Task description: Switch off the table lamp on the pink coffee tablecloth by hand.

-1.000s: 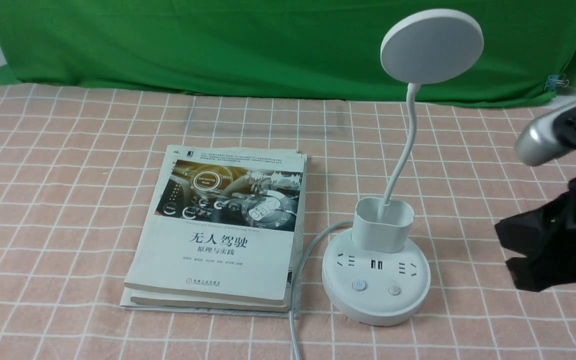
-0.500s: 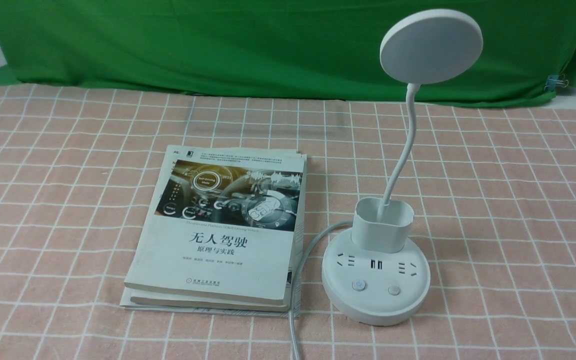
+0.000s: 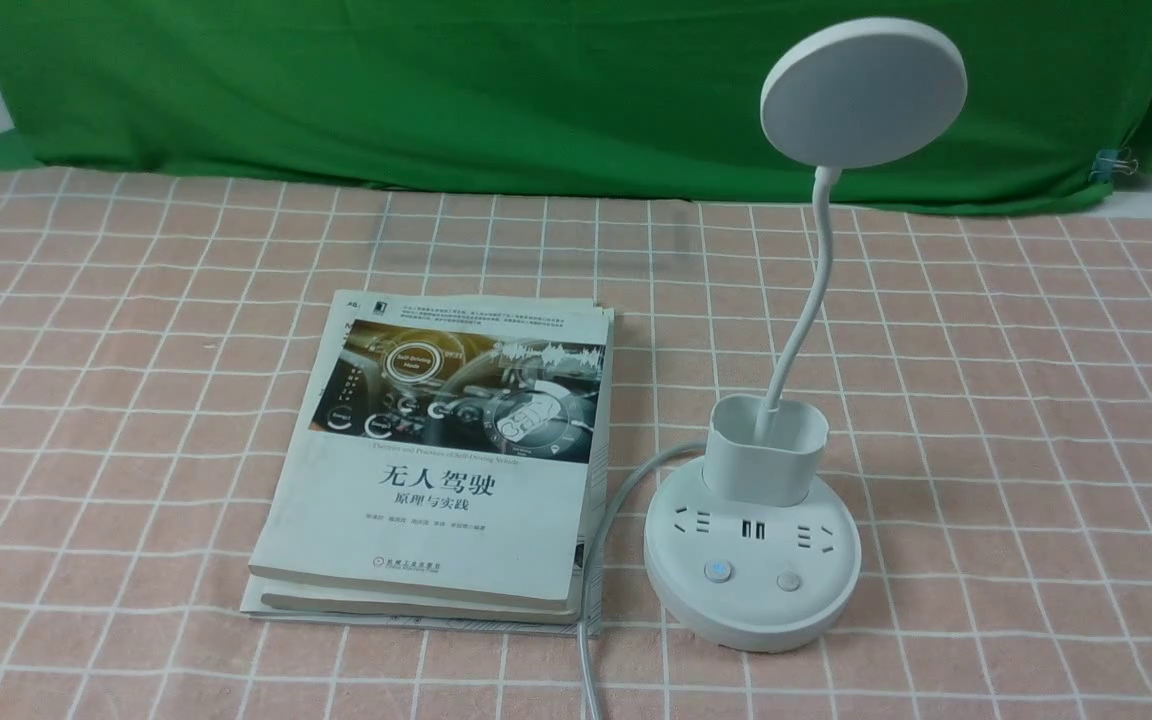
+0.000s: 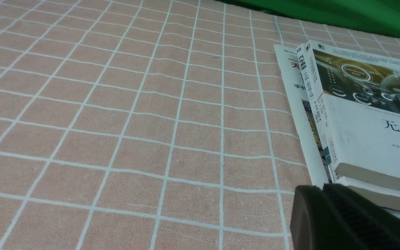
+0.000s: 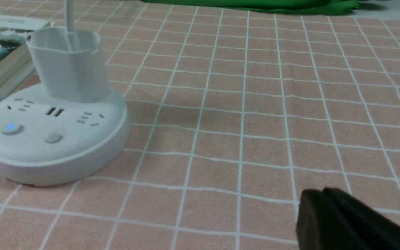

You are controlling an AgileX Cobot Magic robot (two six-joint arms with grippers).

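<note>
Wide bare stretch of pink coffee tablecloth lies right of the table lamp and left of the stacked books; green backdrop bounds the far edge. Lamp stands right of centre, its base just beside the books, grey cord running between them toward the near edge. Matte white plastic, flat disc head, thin curved neck, cup holder, left button lit blue. Right hand sits low near the cloth, apart from the lamp; fingers look pressed together. Left gripper also appears closed.

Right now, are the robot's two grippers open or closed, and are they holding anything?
Left gripper: closed, holding nothing, low over the pink coffee tablecloth.
Right gripper: closed, holding nothing, apart from the table lamp.
</note>
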